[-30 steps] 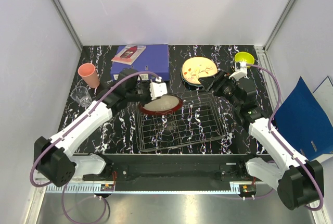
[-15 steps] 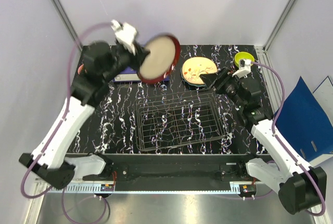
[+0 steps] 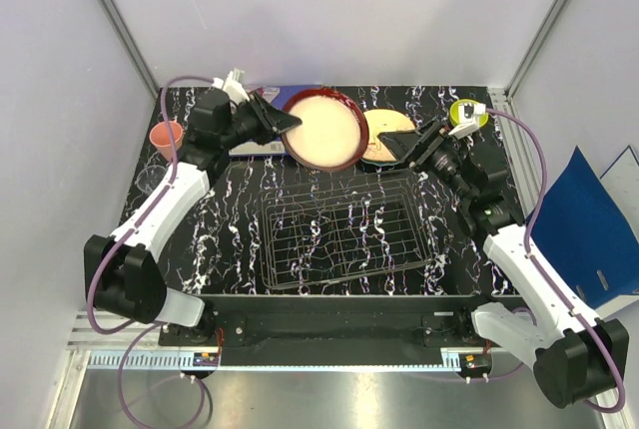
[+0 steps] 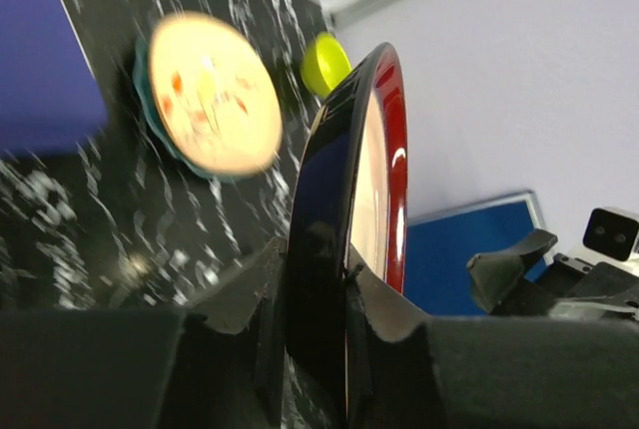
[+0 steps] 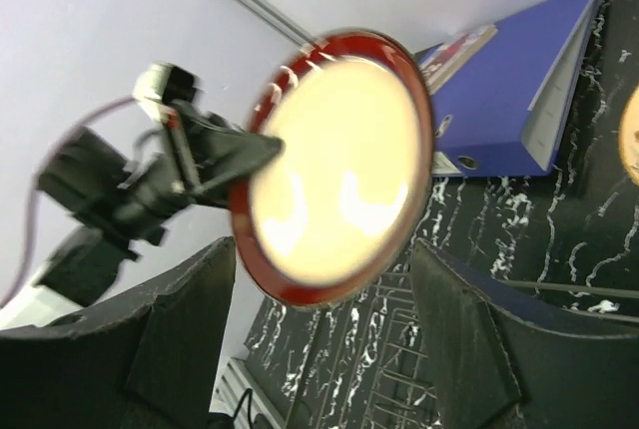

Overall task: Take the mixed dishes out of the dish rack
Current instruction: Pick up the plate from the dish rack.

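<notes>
On the bench [image 3: 230, 212], the dish rack [image 3: 344, 231] is emptied: left hand [image 3: 292, 122], gripping the red-rimmed cream plate [image 3: 324, 132], has risen toward the wide-spread right hand [image 3: 391, 153].

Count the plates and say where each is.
3. The red-rimmed plate is held by the left gripper; the cream plate lies beyond the rack, on the mostly hidden teal plate.

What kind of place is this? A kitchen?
Probably a robot lab booth, not a kitchen: plain walls close in one table, and a left arm and right arm are bolted to it.
</notes>
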### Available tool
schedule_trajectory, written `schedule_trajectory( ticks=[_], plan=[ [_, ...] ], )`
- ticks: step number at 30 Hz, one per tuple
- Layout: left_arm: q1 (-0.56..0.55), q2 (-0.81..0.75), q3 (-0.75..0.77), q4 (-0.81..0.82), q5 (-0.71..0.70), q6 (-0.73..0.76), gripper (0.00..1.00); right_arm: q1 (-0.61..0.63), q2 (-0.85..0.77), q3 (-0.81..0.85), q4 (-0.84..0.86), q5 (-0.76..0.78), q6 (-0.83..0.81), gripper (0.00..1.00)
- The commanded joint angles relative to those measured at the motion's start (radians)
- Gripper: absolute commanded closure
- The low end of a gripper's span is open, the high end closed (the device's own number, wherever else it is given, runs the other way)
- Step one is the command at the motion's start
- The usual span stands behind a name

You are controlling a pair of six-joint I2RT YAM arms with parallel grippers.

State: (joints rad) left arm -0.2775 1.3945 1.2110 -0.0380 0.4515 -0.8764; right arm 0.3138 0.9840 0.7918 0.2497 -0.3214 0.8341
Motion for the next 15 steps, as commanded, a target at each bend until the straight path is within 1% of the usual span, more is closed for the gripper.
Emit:
schedule_trajectory(
  ticks=[1, 9, 15],
  plan=[
    [0.003, -0.049, -0.008, 0.437, 0.157, -0.282, 1.0, -0.001, 0.015, 0.049, 0.082, -0.053, 0.034, 0.22],
    [-0.005, -0.074, -0.056, 0.478, 0.182, -0.285, 1.0, 0.001, 0.094, 0.043, 0.135, -0.07, 0.062, 0.22],
    [-0.041, -0.066, -0.074, 0.483, 0.188, -0.271, 1.0, 0.017, 0.146, 0.072, 0.178, -0.082, 0.069, 0.22]
  ],
)
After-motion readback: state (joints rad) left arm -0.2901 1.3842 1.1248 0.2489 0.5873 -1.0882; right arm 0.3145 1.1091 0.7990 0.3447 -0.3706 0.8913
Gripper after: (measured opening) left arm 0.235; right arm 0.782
